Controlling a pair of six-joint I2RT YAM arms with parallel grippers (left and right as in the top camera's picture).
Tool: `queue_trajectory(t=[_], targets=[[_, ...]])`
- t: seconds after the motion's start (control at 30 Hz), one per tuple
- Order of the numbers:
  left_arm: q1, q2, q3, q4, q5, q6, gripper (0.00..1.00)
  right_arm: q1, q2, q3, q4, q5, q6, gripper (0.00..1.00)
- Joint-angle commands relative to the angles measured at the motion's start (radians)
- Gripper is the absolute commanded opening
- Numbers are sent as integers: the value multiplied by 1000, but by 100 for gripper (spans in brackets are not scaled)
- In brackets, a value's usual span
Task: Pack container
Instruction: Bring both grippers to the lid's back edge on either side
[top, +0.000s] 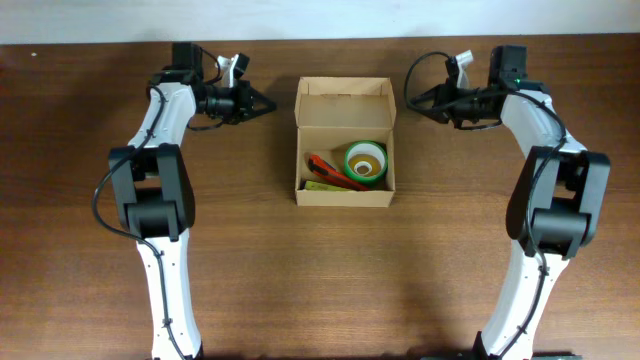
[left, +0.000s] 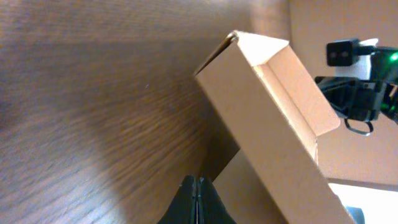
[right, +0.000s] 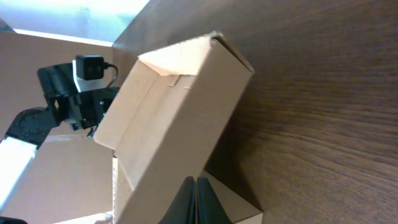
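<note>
Light, bendy cardboard box (top: 345, 197) is probably best grabbed by its 12 o'clock flap (top: 345, 107), with left claw (top: 270, 103) and right claw (top: 409, 100) pinched shut, empty.

the left claw (left: 196, 184) (pinched together) points at the container (left: 267, 137) on the wood table (left: 93, 93).

Prob. robotics lab: L arm (top: 163, 112), R arm (top: 541, 122) at wood table (top: 320, 285).

Overhead straight down, far; wrist views low, close, facing container (left: 261, 106) from opposite sides.
</note>
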Motion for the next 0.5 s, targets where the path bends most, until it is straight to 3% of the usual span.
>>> queue_trajectory(t=[0.0, 0.47], targets=[[-29, 11, -1, 33, 26, -50, 2, -3, 39, 20, 5, 5, 6, 4], [-50, 79, -1, 95, 34, -146, 2, -2, 76, 20, 9, 23, 12, 4]])
